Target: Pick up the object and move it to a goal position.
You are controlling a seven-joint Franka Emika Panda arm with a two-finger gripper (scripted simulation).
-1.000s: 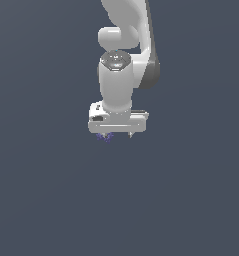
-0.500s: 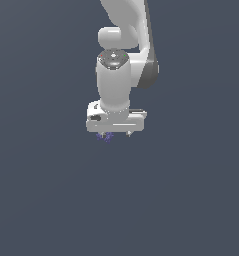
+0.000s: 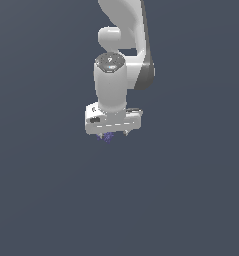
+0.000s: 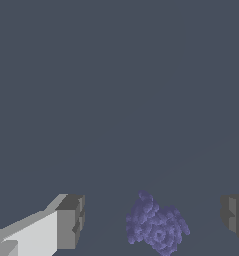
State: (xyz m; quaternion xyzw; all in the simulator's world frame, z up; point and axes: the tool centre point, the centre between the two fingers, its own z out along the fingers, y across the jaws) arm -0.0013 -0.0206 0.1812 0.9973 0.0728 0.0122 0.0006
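Observation:
The object [image 3: 108, 136] is a tiny purple-blue spiky lump that shows just under the white gripper [image 3: 111, 134] in the exterior view. In the wrist view the object [image 4: 156, 226] lies between the two grey fingertips, one [image 4: 69, 222] on one side and the other [image 4: 235, 218] on the far side. There is a clear gap on both sides of it, and it sits slightly nearer the right fingertip. The gripper [image 4: 152, 220] is open around the object and does not touch it. The arm comes down from above, with the hand pointing straight down.
A plain dark grey surface [image 3: 51, 200] fills both views. No other objects, edges or goal mark show.
The gripper hand has shifted slightly toward the exterior view's left and a touch lower. The object has stayed where it was.

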